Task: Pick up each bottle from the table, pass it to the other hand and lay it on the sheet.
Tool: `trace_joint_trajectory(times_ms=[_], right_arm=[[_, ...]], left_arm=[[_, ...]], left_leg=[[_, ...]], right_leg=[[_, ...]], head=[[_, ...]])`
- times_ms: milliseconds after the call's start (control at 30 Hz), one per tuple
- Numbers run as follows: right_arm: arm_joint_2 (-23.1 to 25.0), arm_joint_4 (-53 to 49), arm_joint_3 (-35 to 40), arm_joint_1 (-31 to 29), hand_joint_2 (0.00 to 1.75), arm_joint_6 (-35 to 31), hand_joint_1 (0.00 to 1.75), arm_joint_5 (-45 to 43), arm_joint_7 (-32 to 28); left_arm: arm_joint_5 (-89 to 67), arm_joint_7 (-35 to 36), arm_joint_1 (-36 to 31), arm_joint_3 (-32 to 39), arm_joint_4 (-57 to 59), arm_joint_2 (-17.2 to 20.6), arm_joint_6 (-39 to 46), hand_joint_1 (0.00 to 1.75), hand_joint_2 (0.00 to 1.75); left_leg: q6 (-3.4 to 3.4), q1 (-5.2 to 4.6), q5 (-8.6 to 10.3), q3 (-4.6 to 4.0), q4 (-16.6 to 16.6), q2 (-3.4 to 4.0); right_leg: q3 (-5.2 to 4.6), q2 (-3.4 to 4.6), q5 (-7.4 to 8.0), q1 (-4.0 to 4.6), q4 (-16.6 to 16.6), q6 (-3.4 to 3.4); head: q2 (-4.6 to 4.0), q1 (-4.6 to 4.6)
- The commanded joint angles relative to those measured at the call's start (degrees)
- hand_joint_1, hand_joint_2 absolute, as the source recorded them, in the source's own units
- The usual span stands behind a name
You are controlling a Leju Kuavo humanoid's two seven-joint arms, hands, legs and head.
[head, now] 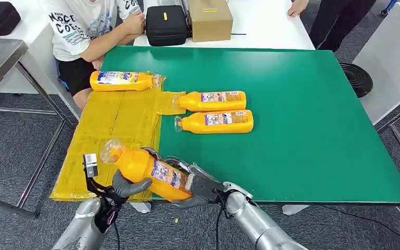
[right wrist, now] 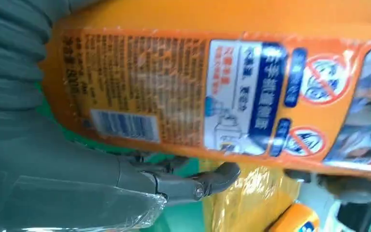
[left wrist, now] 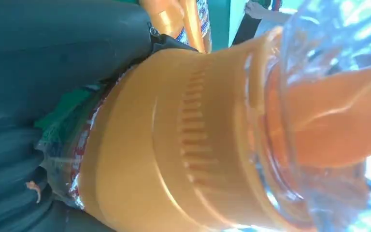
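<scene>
An orange bottle with a clear cap hangs tilted over the table's near edge, its cap toward the yellow sheet. My left hand grips it below the neck, and my right hand is open at its base end. The left wrist view has the bottle's shoulder and cap close up against my left hand. In the right wrist view the labelled side lies above my right hand. One bottle lies on the sheet. Two more lie on the green table.
A person in a white T-shirt leans at the table's far left corner. A black case and a cardboard box stand on the white table behind. Another person stands at the back right. A metal table is on the left.
</scene>
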Motion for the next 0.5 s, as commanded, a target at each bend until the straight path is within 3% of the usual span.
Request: trace_joint_trajectory(times_ms=[33, 233, 333, 367, 500], right_arm=[[-0.4, 0.1, -2.7, -1.7, 0.0, -1.5, 0.0, -1.4, 0.8], [-0.8, -4.6, -3.8, -0.4, 0.0, -2.2, 0.0, -2.3, 1.0], [-1.6, -9.9, -4.0, 1.6, 0.0, -1.8, 0.0, -2.7, 1.0], [-2.1, -12.8, -4.2, 2.7, 0.0, -1.5, 0.0, -2.8, 1.0], [-2.5, -15.0, -4.4, 3.5, 0.0, -0.7, 0.0, -3.0, 1.9]], left_arm=[[-1.2, 0.6, -1.7, -0.8, 1.1, 1.7, 1.7, 1.75, 1.75], [-3.6, 0.7, -2.3, 0.6, 1.4, 2.6, 4.7, 1.75, 1.75], [-8.4, 1.6, -4.5, 2.5, 2.1, 3.6, 12.1, 1.75, 1.75], [-14.1, 1.4, -6.1, 3.2, 2.4, 4.5, 18.9, 1.75, 1.75], [-14.4, 1.9, -7.6, 4.5, 3.2, 5.0, 18.1, 1.75, 1.75]], left_leg=[[0.0, 0.0, -0.02, 0.08, 0.0, 0.01], [-0.02, 0.03, -0.06, 0.15, 0.0, 0.02], [-0.02, 0.06, -0.07, 0.16, 0.0, 0.0], [-0.02, 0.05, -0.02, 0.06, 0.0, -0.05], [-0.03, 0.09, -0.07, 0.19, 0.0, -0.05]], right_leg=[[0.08, -0.04, -0.03, 0.02, 0.0, -0.08], [0.17, -0.05, -0.06, 0.06, 0.0, -0.12], [0.19, -0.07, -0.07, 0.09, 0.0, -0.14], [0.09, -0.11, -0.04, 0.07, 0.0, -0.11], [0.23, -0.14, -0.09, 0.12, 0.0, -0.17]], head=[[0.0, 0.0], [0.0, 0.0], [0.0, -0.02], [0.0, -0.02], [0.0, -0.04]])
